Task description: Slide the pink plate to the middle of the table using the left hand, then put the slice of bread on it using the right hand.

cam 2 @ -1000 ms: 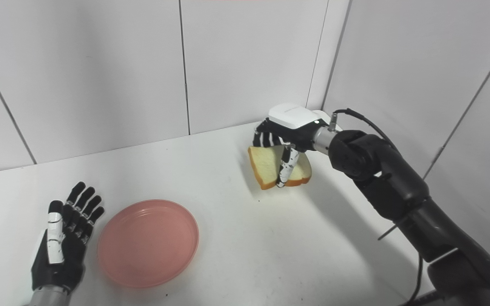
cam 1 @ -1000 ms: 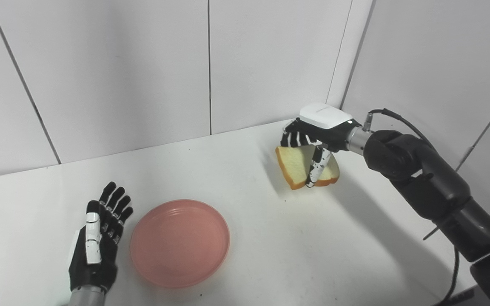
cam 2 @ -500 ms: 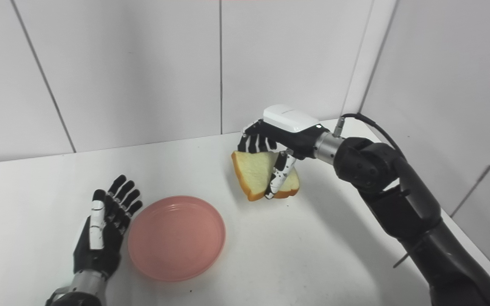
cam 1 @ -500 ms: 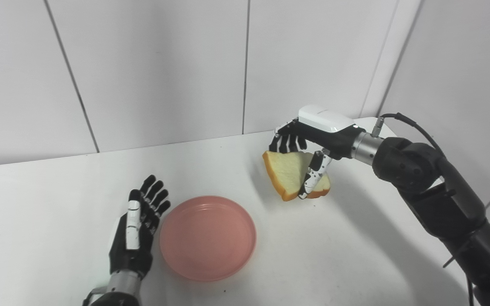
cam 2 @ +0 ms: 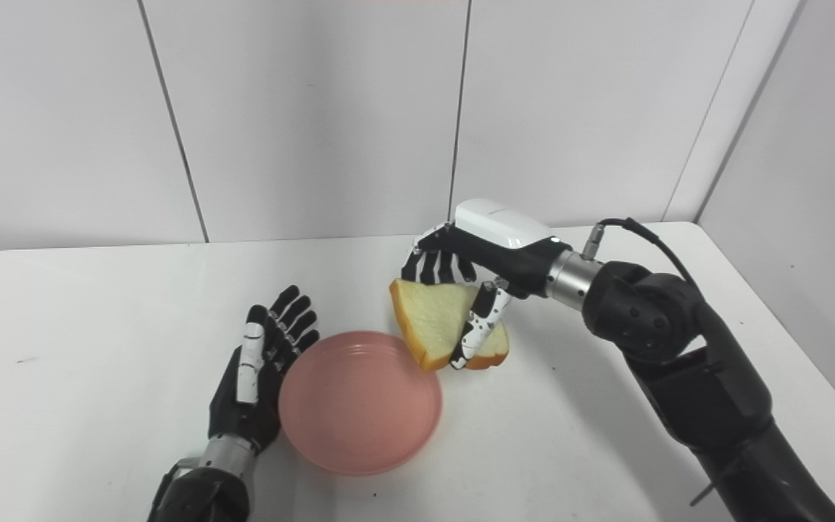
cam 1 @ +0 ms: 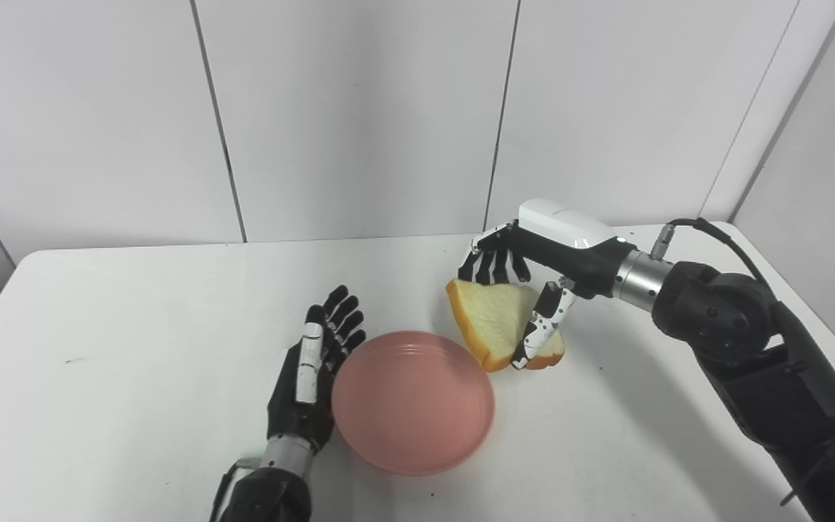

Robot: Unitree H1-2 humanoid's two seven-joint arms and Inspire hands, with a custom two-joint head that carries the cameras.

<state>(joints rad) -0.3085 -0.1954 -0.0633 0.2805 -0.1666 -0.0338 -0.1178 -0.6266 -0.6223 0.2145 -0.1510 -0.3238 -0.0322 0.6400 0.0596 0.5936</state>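
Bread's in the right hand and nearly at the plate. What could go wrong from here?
The slice of bread hangs tilted in the right hand, at the pink plate's rim; released early, it may land half off. The open left hand lies against the plate's left edge and could nudge it.

No text, label, brand or number can be read on anything here
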